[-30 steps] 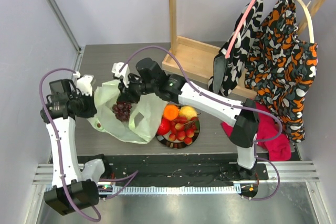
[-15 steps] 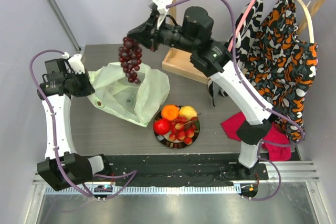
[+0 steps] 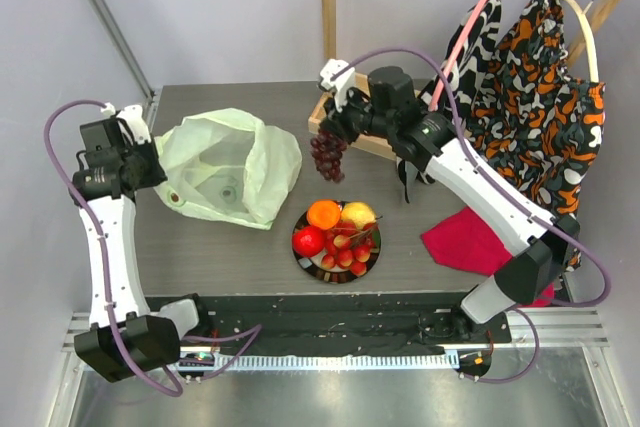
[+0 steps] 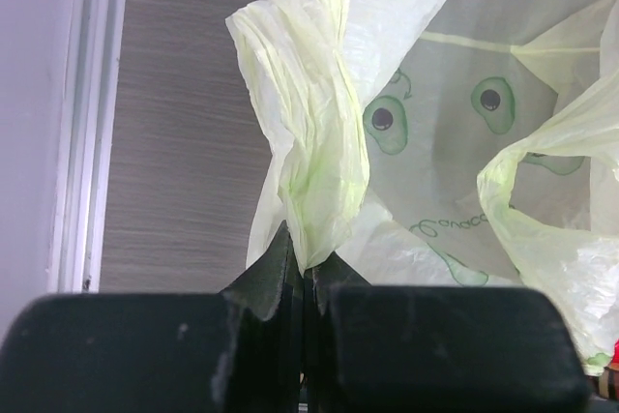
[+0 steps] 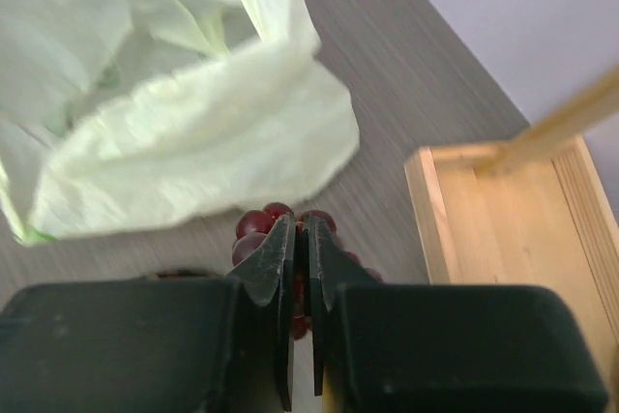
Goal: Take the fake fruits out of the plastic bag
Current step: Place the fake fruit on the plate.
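Dangling the grape bunch (image 3: 327, 154) from my right gripper (image 5: 302, 231), clamped on it, at frame centre behind the plate (image 3: 335, 279), where orange (image 3: 323, 214), lemon (image 3: 357, 213), apple (image 3: 309, 241) and berries (image 3: 346, 253) already lie. My left gripper (image 4: 302, 260) pinches the plastic bag (image 3: 232, 162), seemingly empty, centre-left.

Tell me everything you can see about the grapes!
The grape bunch is a cluster of small, glossy, dark red-purple balls that look like plastic. It dangles in the air below the right gripper, whose fingers are shut on its top. It is outside the plastic bag, which lies to its left. It hangs above the table, behind the plate of other fruits, and nothing else seems to touch it.
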Motion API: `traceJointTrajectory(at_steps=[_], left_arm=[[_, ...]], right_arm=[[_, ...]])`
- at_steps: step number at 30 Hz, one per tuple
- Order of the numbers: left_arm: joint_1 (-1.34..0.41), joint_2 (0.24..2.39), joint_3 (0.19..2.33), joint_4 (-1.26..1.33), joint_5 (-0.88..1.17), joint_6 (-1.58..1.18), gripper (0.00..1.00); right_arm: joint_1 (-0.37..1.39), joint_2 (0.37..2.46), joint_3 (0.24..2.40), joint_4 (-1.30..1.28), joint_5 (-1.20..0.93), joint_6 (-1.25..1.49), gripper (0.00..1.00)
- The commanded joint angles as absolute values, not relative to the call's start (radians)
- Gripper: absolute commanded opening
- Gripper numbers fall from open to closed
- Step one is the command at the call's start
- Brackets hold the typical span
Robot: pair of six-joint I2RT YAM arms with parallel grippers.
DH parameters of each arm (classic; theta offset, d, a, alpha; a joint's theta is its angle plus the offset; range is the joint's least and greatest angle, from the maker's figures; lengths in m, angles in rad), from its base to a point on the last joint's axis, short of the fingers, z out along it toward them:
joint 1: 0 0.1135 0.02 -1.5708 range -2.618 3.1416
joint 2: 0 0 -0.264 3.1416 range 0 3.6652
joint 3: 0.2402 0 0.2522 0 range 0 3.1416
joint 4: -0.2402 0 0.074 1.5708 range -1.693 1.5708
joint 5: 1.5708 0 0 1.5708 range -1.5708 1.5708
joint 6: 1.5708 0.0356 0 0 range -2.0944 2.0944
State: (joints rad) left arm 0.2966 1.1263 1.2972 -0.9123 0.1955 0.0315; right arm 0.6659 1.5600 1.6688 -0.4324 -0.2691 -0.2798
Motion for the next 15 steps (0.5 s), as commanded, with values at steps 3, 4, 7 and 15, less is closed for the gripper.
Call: traceJointTrajectory(at_steps=[3,4,7,15], left_arm=[[0.295,1.089,1.241,-0.871,0.156,-0.054,0.00],[0.295,1.088,1.236,-0.871,0.155,-0.057,0.00],[0.296,1.075,1.224,-0.874,0.156,-0.060,0.00],[0.296,1.054,1.204,-0.885,0.155,-0.049,0.00]], right_arm=[[0.644,1.399,1.473,-0.390,-0.218,-0.397,0.01],[0.646,1.378,1.435,-0.390,-0.221,-0.403,0.01],[0.646,1.356,1.387,-0.390,-0.225,-0.403,0.01],[0.646,1.345,1.371,-0.393,-0.252,-0.399,0.01]])
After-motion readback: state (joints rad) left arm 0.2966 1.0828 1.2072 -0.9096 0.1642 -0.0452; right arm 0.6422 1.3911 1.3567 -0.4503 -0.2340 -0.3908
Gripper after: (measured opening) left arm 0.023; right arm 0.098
